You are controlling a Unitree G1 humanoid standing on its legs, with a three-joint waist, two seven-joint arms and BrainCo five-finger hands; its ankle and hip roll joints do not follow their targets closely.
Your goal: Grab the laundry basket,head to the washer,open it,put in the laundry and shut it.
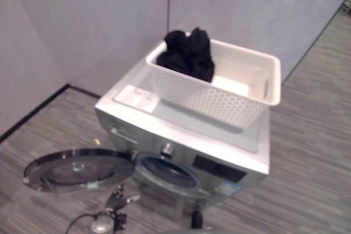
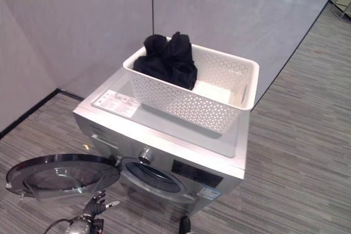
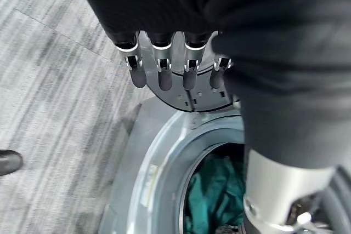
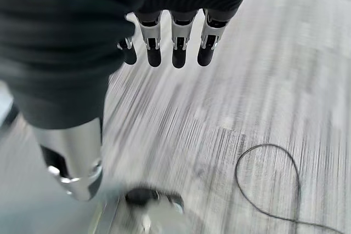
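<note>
A white perforated laundry basket (image 1: 219, 100) stands on top of the silver washer (image 1: 181, 135), with black laundry (image 1: 189, 53) heaped in its far left corner. The washer's round door (image 1: 77, 169) is swung wide open to the left. In the left wrist view a teal cloth (image 3: 216, 195) lies inside the drum opening (image 3: 164, 179). My left hand (image 1: 115, 204) hangs low in front of the washer, beside the open door, its fingers (image 3: 164, 75) straight and holding nothing. My right hand (image 4: 175, 47) is over the striped floor with straight fingers, also holding nothing.
Grey partition walls (image 1: 109, 15) stand close behind and to the left of the washer. Striped grey carpet (image 2: 307, 152) stretches to the right of the washer. A white label sheet (image 2: 116, 102) lies on the washer top beside the basket.
</note>
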